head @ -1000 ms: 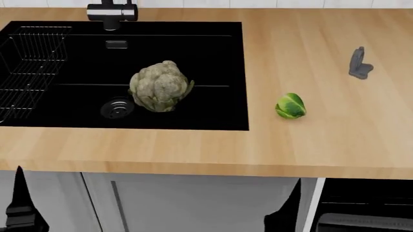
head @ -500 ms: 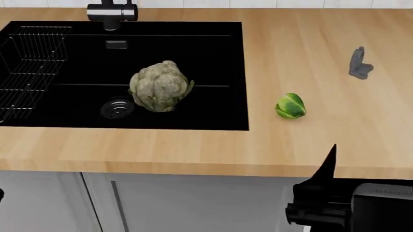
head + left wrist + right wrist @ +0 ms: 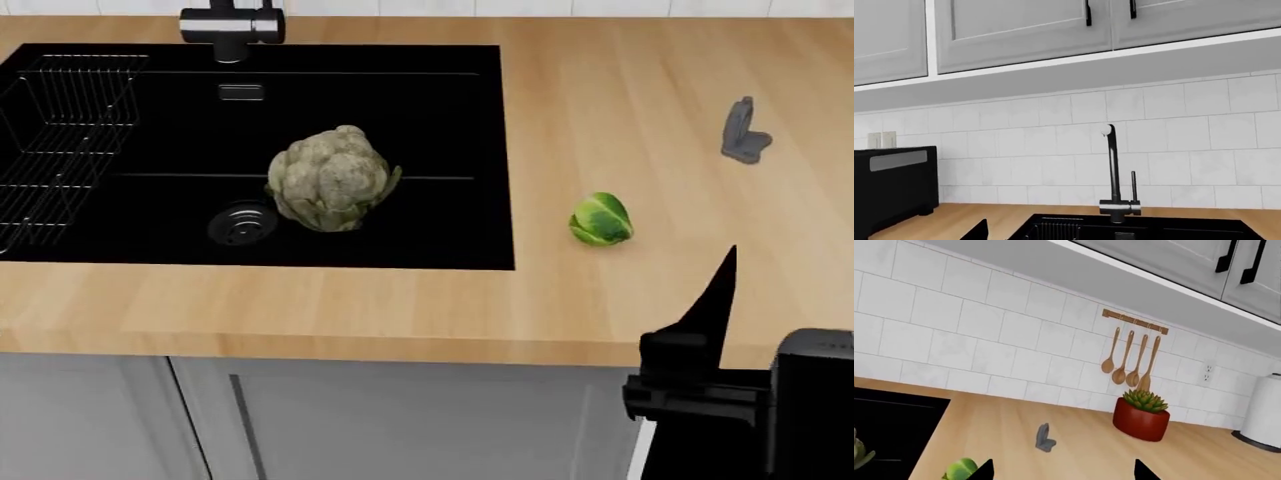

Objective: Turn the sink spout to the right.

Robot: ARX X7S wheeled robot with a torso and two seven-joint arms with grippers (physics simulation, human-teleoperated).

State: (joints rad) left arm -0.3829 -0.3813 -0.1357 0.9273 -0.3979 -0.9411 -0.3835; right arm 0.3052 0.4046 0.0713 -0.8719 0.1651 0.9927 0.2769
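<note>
Nearest to the head camera, we note the right gripper [image 3: 714,330] raised at the front edge of the wooden countertop [image 3: 641,120], on its right side; one dark pointed fingertip [image 3: 722,275] rises over the counter lip. In the right wrist view two dark fingertips [image 3: 982,469] show well apart with only open counter between them, so we record this gripper as released and empty. The left gripper [image 3: 977,232] appears only as one dark tip in the left wrist view; we cannot tell whether it is spread or clenched.

Beyond the right gripper we find a green Brussels sprout [image 3: 601,219] lying on the counter, just right of the sink [image 3: 441,250]. Farther back and to the right stands a small grey object [image 3: 745,131]; its kind cannot be told.

The sink is a black rectangular basin set in the left part of the counter. Inside it we see a pale artichoke-like vegetable [image 3: 330,178] near the middle, the round drain [image 3: 242,223] just to its left, and a wire dish rack [image 3: 60,140] against the left wall.

The sink spout [image 3: 231,25] stands at the sink's far edge, centred behind the basin, its thick horizontal end over the rear rim. In the left wrist view the spout [image 3: 1112,170] rises upright before the white tiled wall [image 3: 1187,150], with a thin lever rod [image 3: 1133,186] just beside it. Neither gripper touches the spout.

Farthest back, the right wrist view shows wooden spoons [image 3: 1127,357] hanging on the tiles above a potted succulent [image 3: 1142,415].
</note>
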